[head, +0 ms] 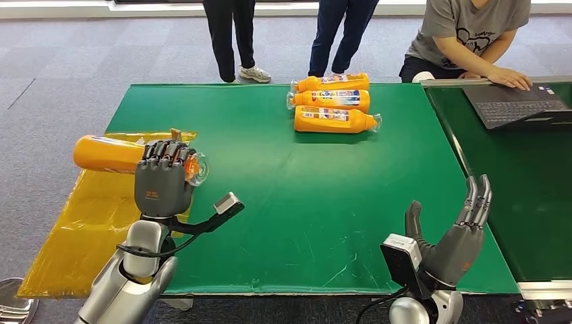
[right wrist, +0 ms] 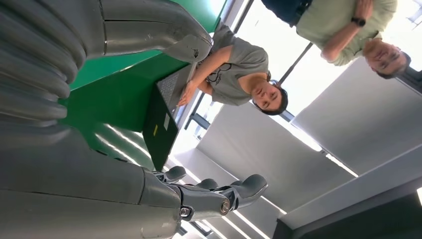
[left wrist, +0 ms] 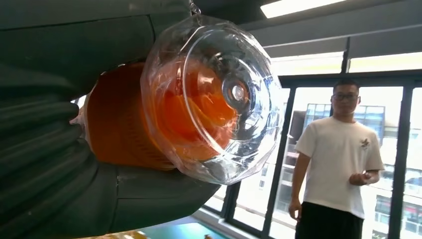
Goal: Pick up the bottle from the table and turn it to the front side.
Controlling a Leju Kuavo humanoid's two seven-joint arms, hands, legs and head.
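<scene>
The middle of the green table (head: 283, 175) lies bare, giving broad passage between the two hands. At twelve o'clock, three orange bottles (head: 334, 101) lie side by side near the far edge. At two o'clock a laptop (head: 516, 104) with a person's hand (head: 509, 77) on it crowds the right side; at nine o'clock a yellow sheet (head: 88, 223) covers the left edge.

Orange bottle (head: 108, 154) with clear cap (left wrist: 214, 99), lying horizontal, lifted off the green table (head: 270, 202), held at its neck end by left hand (head: 162, 182). Body sticks out past the table's left edge, cap pointing toward the table's middle. Label side not readable.
</scene>
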